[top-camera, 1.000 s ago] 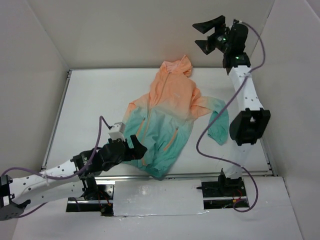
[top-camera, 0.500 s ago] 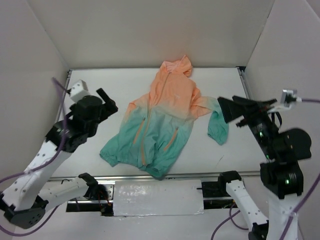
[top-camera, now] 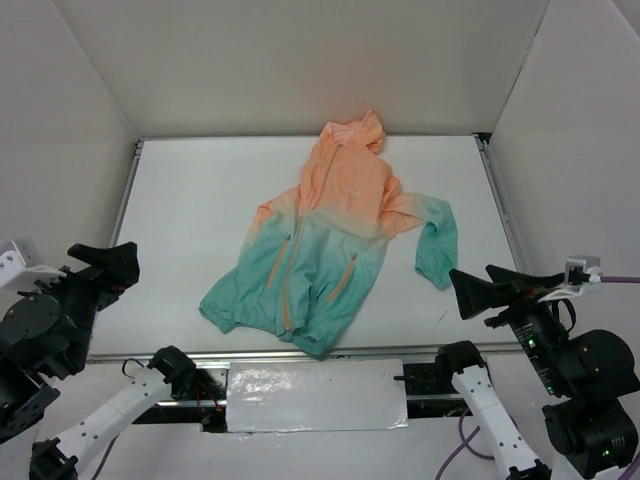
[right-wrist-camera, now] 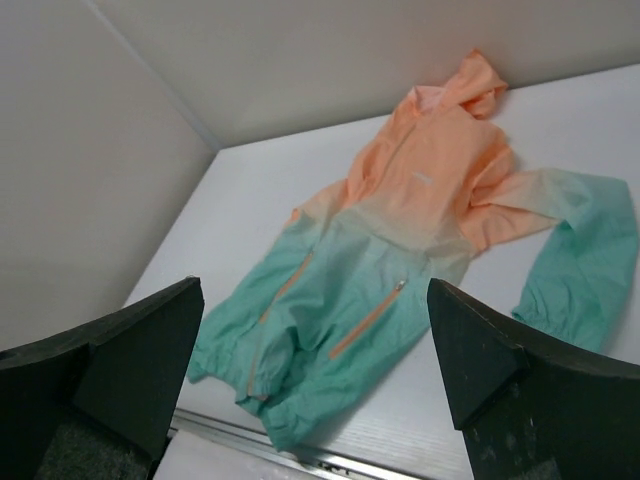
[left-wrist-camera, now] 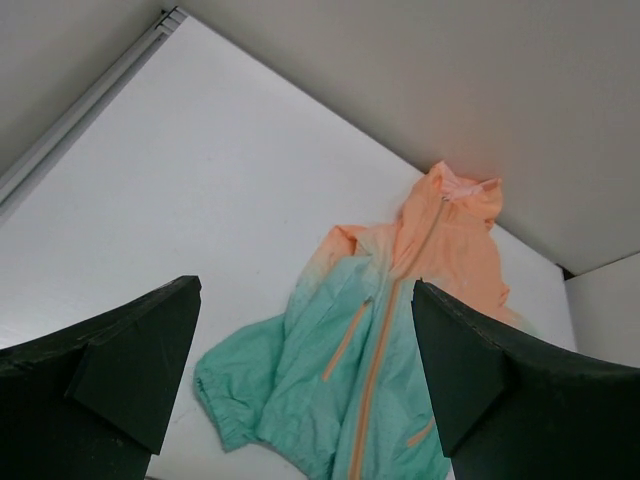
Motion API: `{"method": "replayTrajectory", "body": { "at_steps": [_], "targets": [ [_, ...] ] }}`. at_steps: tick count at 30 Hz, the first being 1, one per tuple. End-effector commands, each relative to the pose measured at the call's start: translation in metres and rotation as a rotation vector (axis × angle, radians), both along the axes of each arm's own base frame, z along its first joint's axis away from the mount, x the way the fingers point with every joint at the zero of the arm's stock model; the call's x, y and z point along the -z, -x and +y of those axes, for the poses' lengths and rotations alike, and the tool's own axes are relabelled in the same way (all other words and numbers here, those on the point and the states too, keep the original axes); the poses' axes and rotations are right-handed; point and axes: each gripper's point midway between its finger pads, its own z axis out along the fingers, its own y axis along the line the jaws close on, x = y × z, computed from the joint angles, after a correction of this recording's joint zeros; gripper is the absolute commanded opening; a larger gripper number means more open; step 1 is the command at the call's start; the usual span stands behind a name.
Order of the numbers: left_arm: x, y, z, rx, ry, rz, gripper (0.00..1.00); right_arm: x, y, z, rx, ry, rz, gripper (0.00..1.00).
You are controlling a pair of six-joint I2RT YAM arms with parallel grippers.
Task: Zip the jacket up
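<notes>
The jacket [top-camera: 330,235] lies flat on the white table [top-camera: 180,220], peach hood toward the back wall and teal hem toward the near edge. Its orange front zipper [top-camera: 288,290] runs from hood to hem; I cannot tell if it is zipped. One sleeve hangs out to the right [top-camera: 438,245]. My left gripper [top-camera: 104,272] is open, raised at the near left, well clear of the jacket. My right gripper [top-camera: 462,292] is open at the near right, also clear. The left wrist view frames the jacket [left-wrist-camera: 390,340] and zipper [left-wrist-camera: 374,369] between empty open fingers [left-wrist-camera: 306,283]. The right wrist view shows the same jacket [right-wrist-camera: 400,260] past its gripper [right-wrist-camera: 315,284].
White walls enclose the table at the back and both sides. A metal rail [top-camera: 320,352] runs along the near edge, with a silvery plate [top-camera: 315,395] between the arm bases. The jacket's hem lies close to that rail.
Both arms have swung back to the near corners; the left one was at the jacket's hem a second ago, the right one high at the back. The jacket has not moved.
</notes>
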Motion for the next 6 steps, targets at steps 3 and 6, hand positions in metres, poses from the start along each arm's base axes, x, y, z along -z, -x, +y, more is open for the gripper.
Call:
{"method": "replayTrajectory", "body": {
  "at_steps": [3, 6],
  "targets": [
    [0.03, 0.001, 0.009, -0.031, -0.149, 0.128, 0.99, 0.023, 0.004, -0.023, 0.104, 0.042, 0.04, 1.0],
    [0.043, -0.005, 0.006, -0.032, -0.186, 0.175, 0.99, 0.025, 0.0, -0.022, 0.104, 0.037, 0.045, 1.0]
  ]
}}
